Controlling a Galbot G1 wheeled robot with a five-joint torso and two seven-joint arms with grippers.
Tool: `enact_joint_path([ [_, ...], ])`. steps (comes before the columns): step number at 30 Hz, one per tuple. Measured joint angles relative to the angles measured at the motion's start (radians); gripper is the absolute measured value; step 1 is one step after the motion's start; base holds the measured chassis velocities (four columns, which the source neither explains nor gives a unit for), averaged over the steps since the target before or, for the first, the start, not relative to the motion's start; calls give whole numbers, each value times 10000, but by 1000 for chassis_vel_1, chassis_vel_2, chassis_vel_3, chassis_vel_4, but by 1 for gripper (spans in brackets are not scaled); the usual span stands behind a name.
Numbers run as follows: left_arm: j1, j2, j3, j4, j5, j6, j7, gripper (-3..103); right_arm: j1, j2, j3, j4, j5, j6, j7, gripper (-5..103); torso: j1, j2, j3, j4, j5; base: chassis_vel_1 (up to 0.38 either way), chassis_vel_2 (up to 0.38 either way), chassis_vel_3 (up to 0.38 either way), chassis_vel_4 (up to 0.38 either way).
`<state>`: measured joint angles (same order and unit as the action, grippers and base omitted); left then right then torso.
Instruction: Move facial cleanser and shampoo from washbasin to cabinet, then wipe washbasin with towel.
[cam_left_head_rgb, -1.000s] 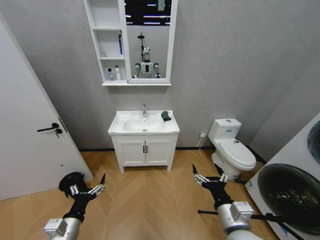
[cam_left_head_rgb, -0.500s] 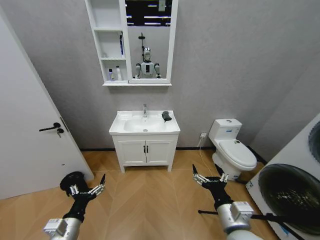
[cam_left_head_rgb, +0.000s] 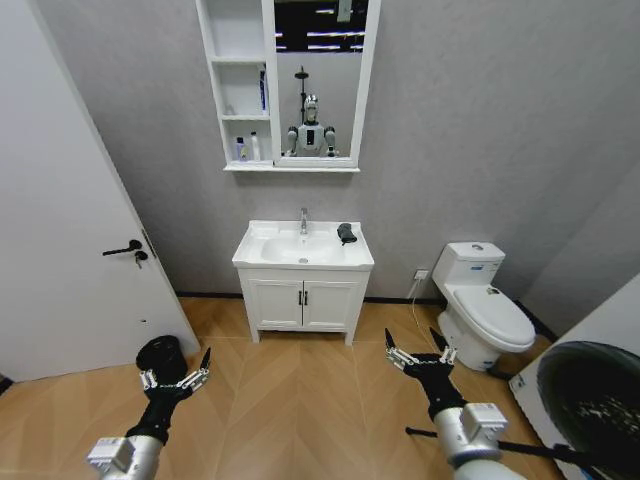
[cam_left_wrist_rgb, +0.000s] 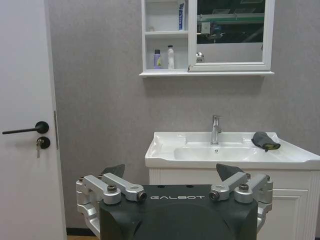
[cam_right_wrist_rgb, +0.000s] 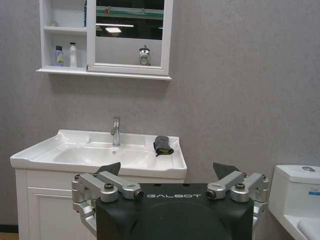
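Both arms just hang low over the wood floor: left gripper (cam_left_head_rgb: 176, 378) at about 7 o'clock and right gripper (cam_left_head_rgb: 420, 358) at about 5 o'clock, each with fingers spread wide and holding nothing. Well ahead at 12 o'clock sits the white rectangular ceramic washbasin (cam_left_head_rgb: 303, 247) with its chrome tap. The small dark grey bunched towel (cam_left_head_rgb: 346, 233) lies on the basin's rim at 3 o'clock of the tap. Higher up, the tall narrow white cabinet (cam_left_head_rgb: 238, 85) has 2 small bottles (cam_left_head_rgb: 246, 150) on its bottom shelf and a blue tube (cam_left_head_rgb: 263, 90) on the middle one.
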<state>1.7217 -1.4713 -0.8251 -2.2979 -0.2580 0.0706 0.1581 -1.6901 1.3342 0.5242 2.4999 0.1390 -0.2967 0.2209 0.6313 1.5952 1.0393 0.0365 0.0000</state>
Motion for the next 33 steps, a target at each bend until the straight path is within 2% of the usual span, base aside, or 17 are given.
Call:
enact_joint_path([
  [33, 0, 0, 2, 0, 0, 0, 1, 100, 0, 1, 0, 0, 1, -1, 2, 100, 1, 0, 0, 0, 2, 29, 23, -26, -23],
])
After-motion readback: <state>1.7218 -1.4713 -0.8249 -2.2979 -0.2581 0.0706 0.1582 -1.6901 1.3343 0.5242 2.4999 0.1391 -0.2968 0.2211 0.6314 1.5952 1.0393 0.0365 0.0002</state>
